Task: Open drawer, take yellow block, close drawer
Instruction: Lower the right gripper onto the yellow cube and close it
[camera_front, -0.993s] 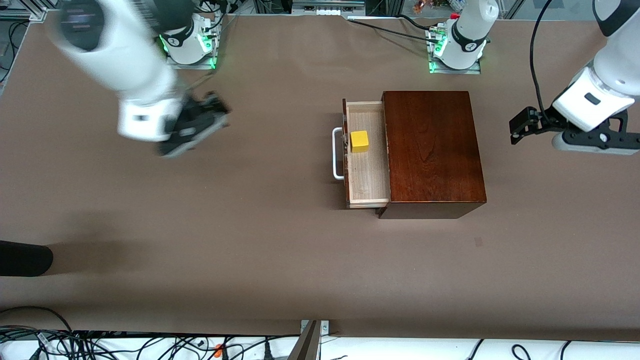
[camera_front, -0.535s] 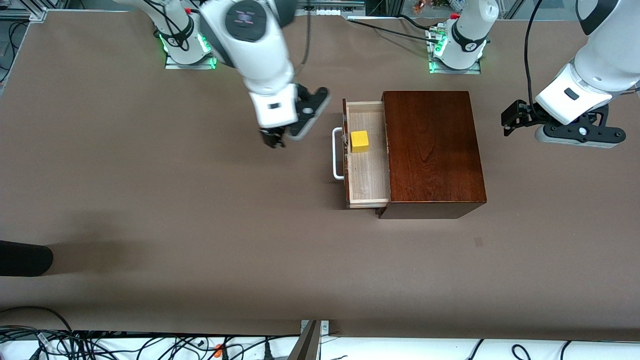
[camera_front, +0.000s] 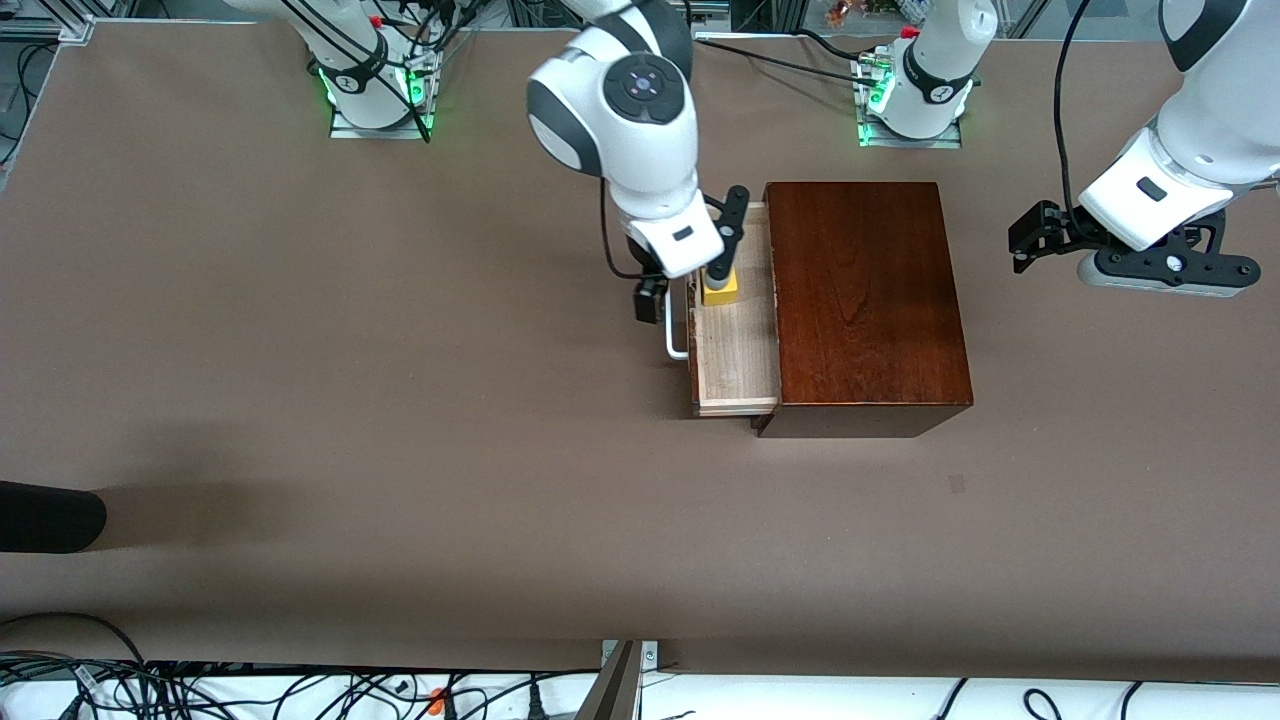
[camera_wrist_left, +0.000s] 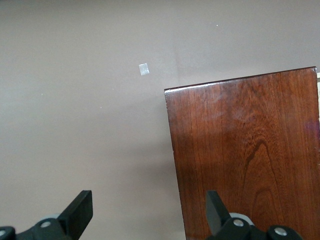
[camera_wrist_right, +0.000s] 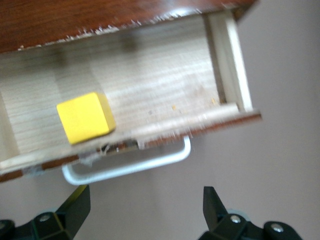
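Drawer (camera_front: 738, 345) open; right hand (camera_wrist_right: 142, 212) spread, seemingly above yellow block (camera_wrist_right: 85, 117).

Drawer (camera_front: 738, 345) cavity: pulled out, open on top, bare pale floor nearer the camera.
Obstacles: yellow block (camera_front: 720, 286) against the front wall; right gripper (camera_front: 690, 275) above it, jaws spread.
Box top (camera_front: 862, 290): unobstructed.
Left gripper (camera_front: 1030, 240): waits over bench (camera_front: 400, 400), jaws spread.
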